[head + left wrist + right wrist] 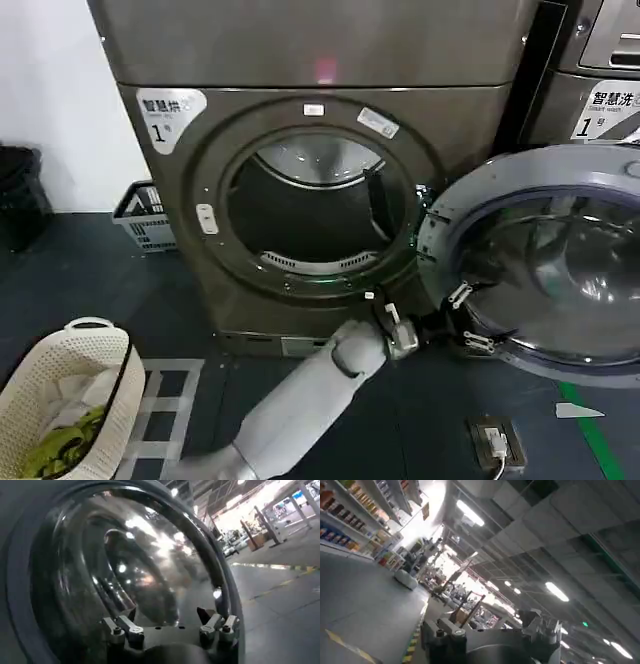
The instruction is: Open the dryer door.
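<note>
Pretty dim around the floor, bright ceiling strip lights (555,591) blowing out overhead, blurry glare smeared across the dryer door (130,565) glass

Dark floor (80,290) with pale taped squares (165,400), cream laundry basket (70,395), grey crate (143,215), bronze-grey dryer (300,60).

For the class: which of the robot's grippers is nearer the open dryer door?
Left. The left gripper is at the dryer door, against its inner face; the right gripper points out into the room.
</note>
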Robot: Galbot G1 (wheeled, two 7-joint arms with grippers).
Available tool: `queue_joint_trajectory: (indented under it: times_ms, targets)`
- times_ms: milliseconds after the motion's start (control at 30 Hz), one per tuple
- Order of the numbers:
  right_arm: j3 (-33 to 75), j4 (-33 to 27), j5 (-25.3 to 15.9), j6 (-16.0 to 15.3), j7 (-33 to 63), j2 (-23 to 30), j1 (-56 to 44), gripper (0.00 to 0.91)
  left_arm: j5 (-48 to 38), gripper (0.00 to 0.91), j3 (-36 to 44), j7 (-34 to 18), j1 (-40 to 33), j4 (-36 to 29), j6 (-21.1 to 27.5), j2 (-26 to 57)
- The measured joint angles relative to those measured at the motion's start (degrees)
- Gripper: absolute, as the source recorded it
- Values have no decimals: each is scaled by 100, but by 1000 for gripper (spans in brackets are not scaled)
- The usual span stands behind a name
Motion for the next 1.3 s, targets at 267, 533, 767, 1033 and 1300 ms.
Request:
queue_joint_trajectory:
  times_ms: [267, 533, 767, 1033, 1300]
  targets:
    - [26, 68, 135, 175, -344, 33, 35, 907, -189, 907, 198, -22, 378, -820, 452, 1]
    - [-145, 245, 308, 117, -492, 87, 164, 907, -898, 907, 30, -289, 934, -2651, 1141, 920]
    - [-321, 292, 329, 181, -519, -21, 264, 907, -1156, 907, -529, -478, 1584, -4069, 1522, 2448]
    - [-556, 259, 334, 205, -596, -195, 393, 907, -1247, 907, -2098, -1090, 3114, -5375, 2343, 3842]
    - [-765, 239, 600, 556, -759, -334, 463, 907, -1641, 907, -4215, -2145, 5122, -6350, 3819, 3948]
